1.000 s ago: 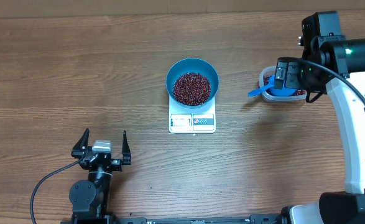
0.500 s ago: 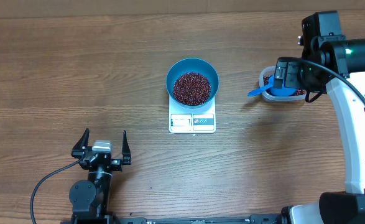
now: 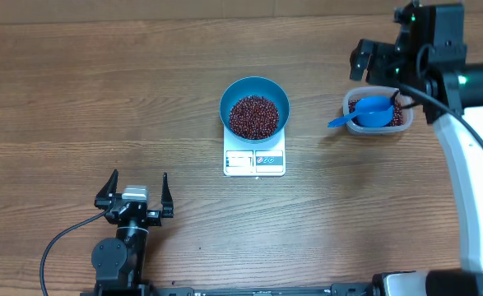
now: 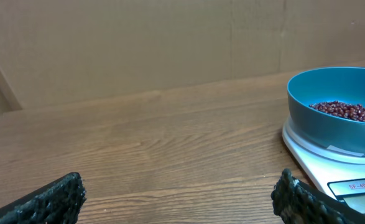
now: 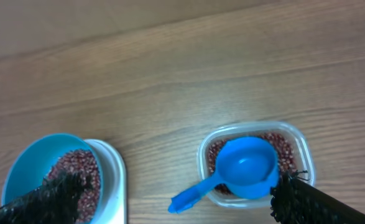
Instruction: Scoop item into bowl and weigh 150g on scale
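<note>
The blue bowl [image 3: 254, 89] stands on the white scale [image 3: 254, 161] at mid-table, holding a heap of dark red-brown beans [image 3: 253, 116]. In the right wrist view the bowl [image 5: 22, 167] and scale [image 5: 112, 180] sit at lower left. My right gripper [image 3: 378, 59] hangs open, high above and behind the clear tub, empty; from the wrist its gripper [image 5: 177, 190] spans wide. My left gripper [image 3: 134, 189] rests open near the front left, empty. In its wrist view, that gripper [image 4: 179, 190] faces bare wood, with the bowl [image 4: 331, 118] to the right.
A clear plastic tub [image 3: 347, 105] of beans stands right of the scale. A small blue scoop [image 3: 371, 111] lies in it, its handle [image 3: 336, 122] poking over the left rim. From the right wrist, the scoop [image 5: 247, 165] lies free in the tub [image 5: 301, 142].
My right gripper has lifted off the tub and drawn back toward the far edge, leaving the scoop lying in the tub. The left arm, bowl and scale have not moved.
</note>
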Controlling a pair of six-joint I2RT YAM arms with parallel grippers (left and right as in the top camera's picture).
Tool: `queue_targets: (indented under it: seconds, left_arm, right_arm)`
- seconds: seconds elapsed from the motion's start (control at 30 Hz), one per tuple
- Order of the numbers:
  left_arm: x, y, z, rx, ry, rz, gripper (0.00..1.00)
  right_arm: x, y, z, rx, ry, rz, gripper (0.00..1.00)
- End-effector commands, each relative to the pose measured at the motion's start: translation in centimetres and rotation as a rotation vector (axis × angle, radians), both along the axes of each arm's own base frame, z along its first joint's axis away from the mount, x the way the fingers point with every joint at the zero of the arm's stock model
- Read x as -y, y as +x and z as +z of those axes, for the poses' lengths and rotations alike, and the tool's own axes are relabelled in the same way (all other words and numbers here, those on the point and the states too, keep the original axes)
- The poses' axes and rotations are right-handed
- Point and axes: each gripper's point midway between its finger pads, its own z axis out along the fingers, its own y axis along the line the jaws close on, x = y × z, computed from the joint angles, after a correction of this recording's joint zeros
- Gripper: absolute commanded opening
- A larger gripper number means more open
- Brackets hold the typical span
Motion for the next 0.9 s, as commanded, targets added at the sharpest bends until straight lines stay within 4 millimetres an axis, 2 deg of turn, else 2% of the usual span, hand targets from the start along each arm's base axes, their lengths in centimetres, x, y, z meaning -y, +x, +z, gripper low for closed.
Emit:
queue_targets:
  seconds: [0.0,0.2,0.33,0.5,0.87]
  left_arm:
    - [-0.2,0.0,0.0,0.007,0.002,0.011,1.0]
    - [-0.2,0.0,0.0,0.007,0.002,0.011,1.0]
    - [-0.2,0.0,0.0,0.007,0.002,0.01,1.0]
    - [-0.2,0.0,0.0,0.007,0.002,0.01,1.0]
    - [-0.2,0.0,0.0,0.007,0.002,0.011,0.99]
  right_arm:
    - [-0.5,-1.7,1.0,0.063,0.034,0.028,1.0]
    - [-1.2,-3.0,0.4,0.195,0.072,0.065,1.0]
    - [-1.4,-3.6,1.4,0.37,0.087,0.081,1.0]
    - [-1.5,-5.2,2.5,0.595,0.116,0.089,1.0]
    - [-0.9,-11.6,1.1,1.002,0.165,0.089,1.0]
